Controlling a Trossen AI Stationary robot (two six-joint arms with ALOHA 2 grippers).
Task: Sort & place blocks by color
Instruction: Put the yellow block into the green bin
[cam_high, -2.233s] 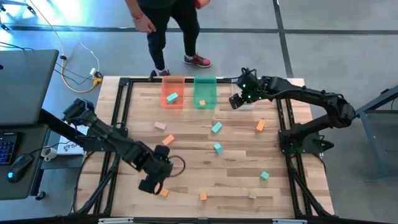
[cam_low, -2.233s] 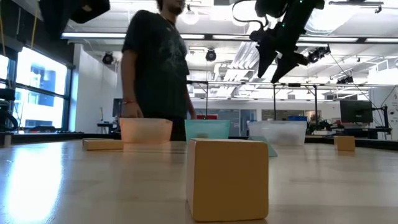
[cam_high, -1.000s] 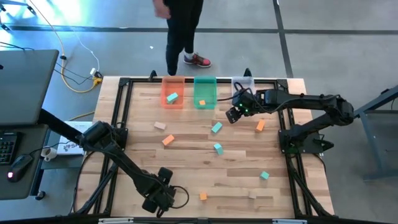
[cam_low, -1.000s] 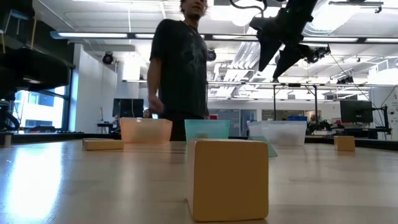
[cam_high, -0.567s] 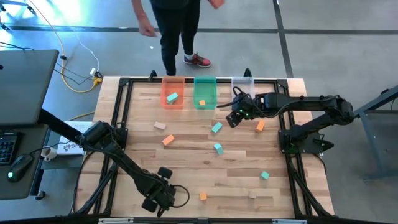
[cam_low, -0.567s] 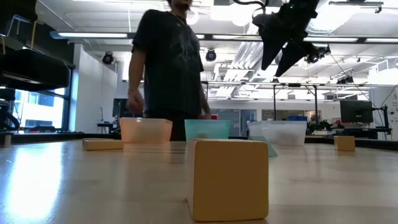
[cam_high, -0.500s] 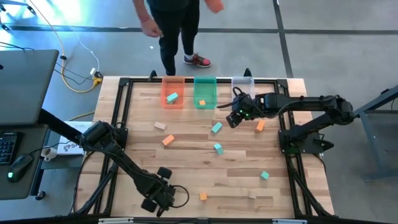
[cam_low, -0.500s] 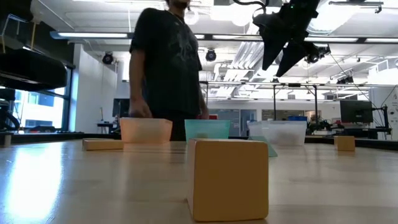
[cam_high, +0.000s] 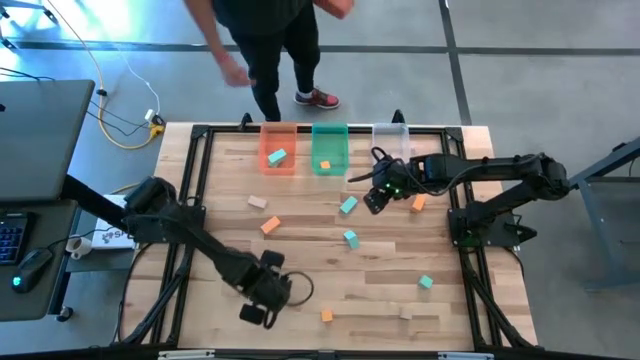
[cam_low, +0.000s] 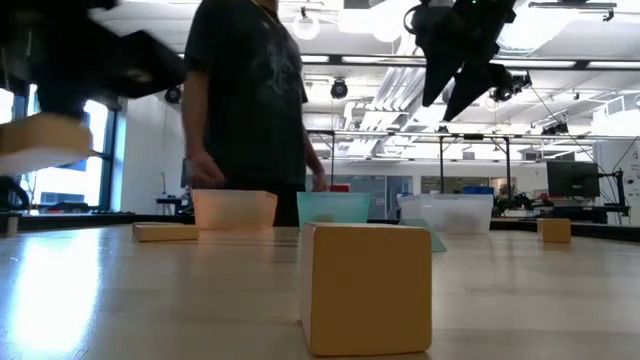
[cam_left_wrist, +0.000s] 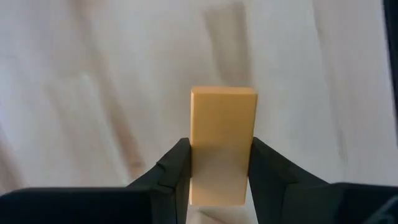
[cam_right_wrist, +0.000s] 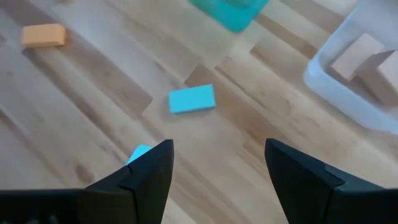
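My left gripper (cam_high: 254, 312) hangs over the table's near left part, shut on an orange block (cam_left_wrist: 222, 124). The low view shows that block (cam_low: 35, 140) blurred and well above the table. My right gripper (cam_high: 370, 203) hovers open and high (cam_low: 450, 95) near the far middle, above a teal block (cam_right_wrist: 192, 99) that lies flat on the wood. More orange, teal and tan blocks lie scattered flat on the table (cam_high: 300, 260). A teal block (cam_high: 277, 156) lies in the orange tray and an orange one (cam_high: 324, 166) in the green tray. My left gripper pinches the orange block by its two long sides (cam_left_wrist: 193, 174) between its two fingers, near one end. The fingers come from above, pointing steeply down. The block's other end sticks out past the fingertips, and the block is lifted clear of the table.
At the far edge stand an orange tray (cam_high: 268, 137), a green tray (cam_high: 329, 132) and a clear tray (cam_high: 392, 135) with tan blocks (cam_right_wrist: 364, 56). An orange block (cam_low: 365, 288) sits close to the low camera. A person (cam_low: 250, 100) stands beyond the far edge.
My left gripper has risen from near the table's front edge, going toward the far edge and a little right, with the orange block lifted clear between its fingers. My right gripper has drifted slightly toward the near edge. The person behind the table has shifted left.
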